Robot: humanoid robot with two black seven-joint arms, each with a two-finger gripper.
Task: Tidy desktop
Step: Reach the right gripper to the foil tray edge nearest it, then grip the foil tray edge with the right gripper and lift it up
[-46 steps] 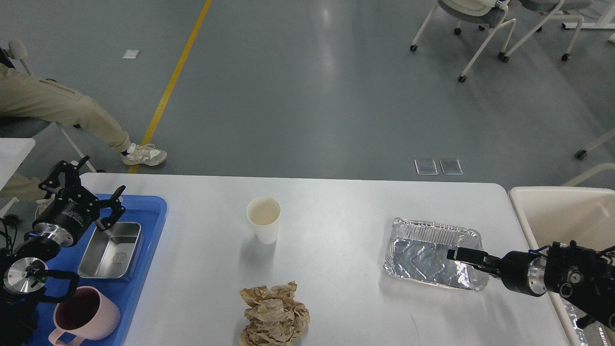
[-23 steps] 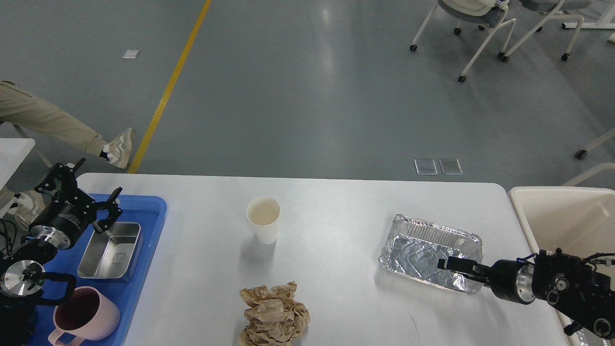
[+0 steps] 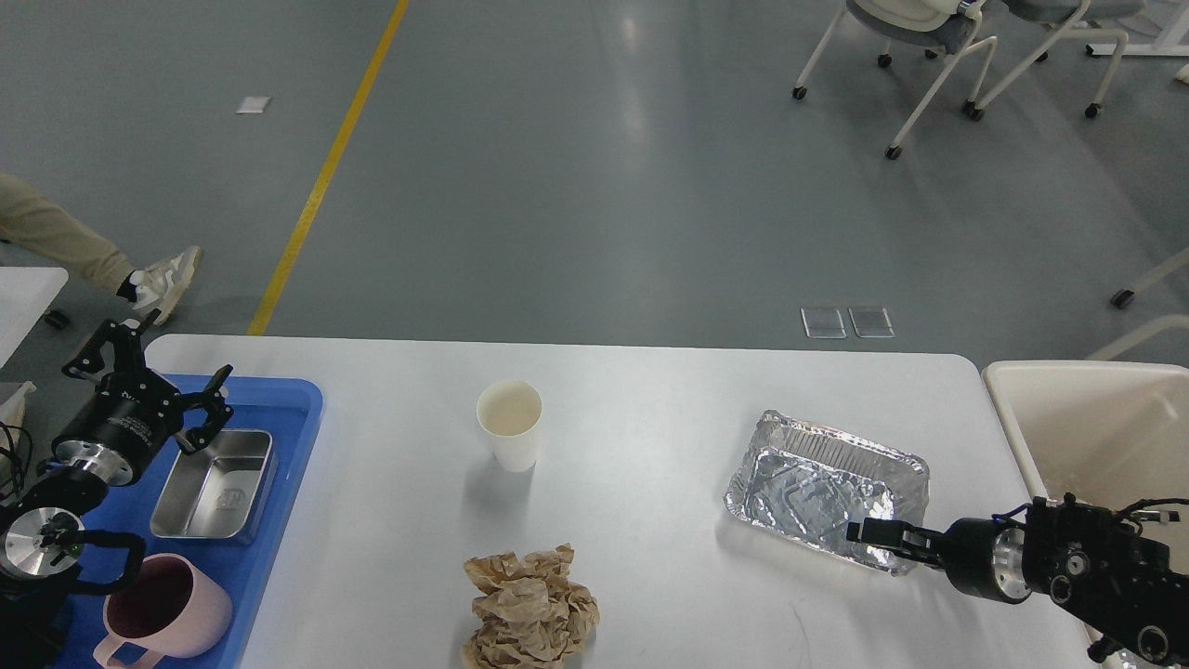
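The white desktop (image 3: pixel 650 400) holds a white paper cup (image 3: pixel 509 423) standing upright left of the middle. A crumpled wad of brown paper (image 3: pixel 529 609) lies at the front edge. An empty foil tray (image 3: pixel 817 483) lies skewed on the right. My right gripper (image 3: pixel 864 534) reaches in low from the right and is shut on the foil tray's near rim by its right corner. My left gripper (image 3: pixel 158 369) hovers open over the far end of the blue tray (image 3: pixel 288 400) with nothing between its fingers.
On the blue tray sit a steel container (image 3: pixel 215 483) and a pink mug (image 3: pixel 163 613). A cream bin (image 3: pixel 1087 409) stands off the table's right edge. A person's leg and shoe (image 3: pixel 163 274) are on the floor at far left, and wheeled chairs (image 3: pixel 929 56) at the back.
My right gripper has drawn back toward the near edge, and the foil tray has turned and slid slightly left with it. My left gripper has eased back to the left. The person's leg moved left.
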